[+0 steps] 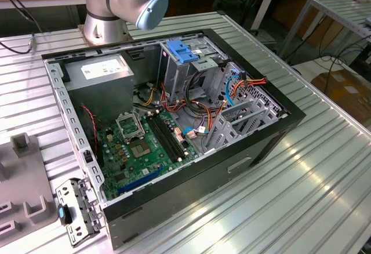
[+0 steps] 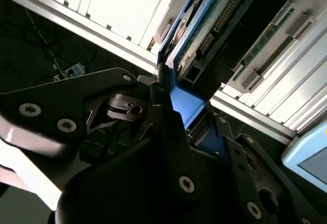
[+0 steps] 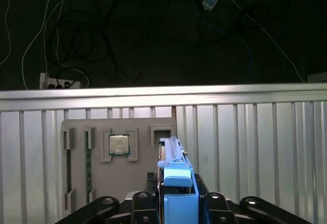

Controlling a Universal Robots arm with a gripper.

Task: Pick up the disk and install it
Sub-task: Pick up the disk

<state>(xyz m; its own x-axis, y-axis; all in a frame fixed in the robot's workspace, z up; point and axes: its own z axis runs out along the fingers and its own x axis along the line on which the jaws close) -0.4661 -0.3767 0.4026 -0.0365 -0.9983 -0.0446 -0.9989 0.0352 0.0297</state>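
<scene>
The disk point(image 3: 173, 157) stands on edge, its blue plastic rail facing the first wrist view. My gripper point(image 3: 178, 196) is shut on the disk, one black finger pressed on each flat side. In the second wrist view the disk point(image 2: 204, 24) shows its green circuit-board side with a blue rail along it, held between the black fingers point(image 2: 166, 101) of the gripper point(image 2: 186, 106). It sits over a grey holder tray point(image 3: 138, 183) on the ribbed metal table. The open computer case point(image 1: 174, 115) lies on its side in the exterior view.
The tray holds a processor chip point(image 3: 119, 144) and memory sticks point(image 3: 88, 168). In the case are a grey power-supply box point(image 1: 104, 74), a green motherboard point(image 1: 139, 144), a metal cage with a blue bracket point(image 1: 182, 51), and loose cables point(image 1: 214, 109). A hinged metal bracket point(image 1: 78, 207) sticks out from the case's edge.
</scene>
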